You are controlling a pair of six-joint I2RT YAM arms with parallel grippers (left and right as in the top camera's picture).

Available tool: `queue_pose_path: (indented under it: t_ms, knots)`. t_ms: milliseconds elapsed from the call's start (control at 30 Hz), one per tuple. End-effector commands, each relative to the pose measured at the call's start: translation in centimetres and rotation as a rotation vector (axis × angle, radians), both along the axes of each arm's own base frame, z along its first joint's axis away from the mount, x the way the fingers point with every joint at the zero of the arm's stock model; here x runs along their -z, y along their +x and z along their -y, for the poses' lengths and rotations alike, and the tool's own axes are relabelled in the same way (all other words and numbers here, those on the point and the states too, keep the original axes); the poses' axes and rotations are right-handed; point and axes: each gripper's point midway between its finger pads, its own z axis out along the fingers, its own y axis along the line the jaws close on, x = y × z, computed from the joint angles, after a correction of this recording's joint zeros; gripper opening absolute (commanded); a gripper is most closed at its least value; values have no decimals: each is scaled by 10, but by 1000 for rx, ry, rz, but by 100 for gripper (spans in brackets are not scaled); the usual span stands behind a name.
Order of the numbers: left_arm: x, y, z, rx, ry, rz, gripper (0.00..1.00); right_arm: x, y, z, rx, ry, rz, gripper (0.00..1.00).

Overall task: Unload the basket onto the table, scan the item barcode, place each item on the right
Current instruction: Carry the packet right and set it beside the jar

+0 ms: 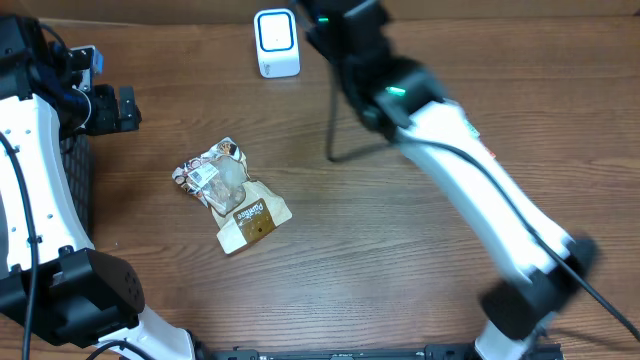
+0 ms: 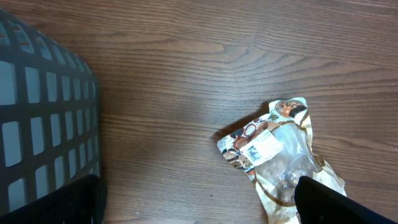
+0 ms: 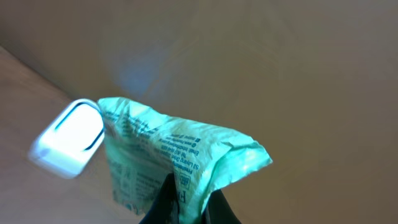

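While the brown wooden surface [image 1: 400, 290] lay broad beneath both arms, the left hand [image 1: 122, 108] hung spread and empty near a brown-and-clear snack pouch [image 1: 232, 195]. The right hand [image 3: 186, 198], fingers pressed together, pinched a crinkled pale-green plastic packet [image 3: 180, 146] close to the small white box-shaped scanner [image 3: 67, 138]. This looked like the carrying-away step after the scan. Next, the packet probably needed setting down on the table.

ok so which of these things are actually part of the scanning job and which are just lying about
In the job: green packet, held in the shut right tool; white scanner.
Lying about: brown snack bag on the table; mesh basket; left tool, open, empty.
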Motion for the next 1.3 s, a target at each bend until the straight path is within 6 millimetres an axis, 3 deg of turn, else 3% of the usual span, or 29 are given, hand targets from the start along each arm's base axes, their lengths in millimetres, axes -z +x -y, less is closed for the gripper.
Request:
queue_pose_path:
  t_ms: [0, 67, 167, 267, 300, 467, 633, 800, 967, 1267]
  knots:
    - [-1, 0, 0, 12, 5, 4, 100, -23, -39, 25, 34, 332, -121, 4]
    - [-1, 0, 0, 12, 5, 4, 100, -12, -66, 39, -8, 357, -255, 4]
    - [-1, 0, 0, 12, 5, 4, 100, 4, -87, 61, -22, 382, -397, 4]
    - [-1, 0, 0, 12, 5, 4, 100, 24, -95, 88, 30, 394, -506, 4]
    - [-1, 0, 0, 12, 5, 4, 100, 45, -99, 106, 77, 406, -599, 4]
    - [-1, 0, 0, 12, 5, 4, 99, 101, -105, 140, 184, 448, -805, 4]
    - [-1, 0, 0, 12, 5, 4, 99, 155, -111, 168, 291, 455, -925, 4]
    - [-1, 0, 0, 12, 5, 4, 99, 200, -121, 181, 344, 473, -1011, 4]
    - [-1, 0, 0, 12, 5, 4, 100, 225, -127, 186, 354, 468, -1046, 4]
    - [-1, 0, 0, 12, 5, 4, 99, 255, -117, 216, 469, 355, -1001, 5]
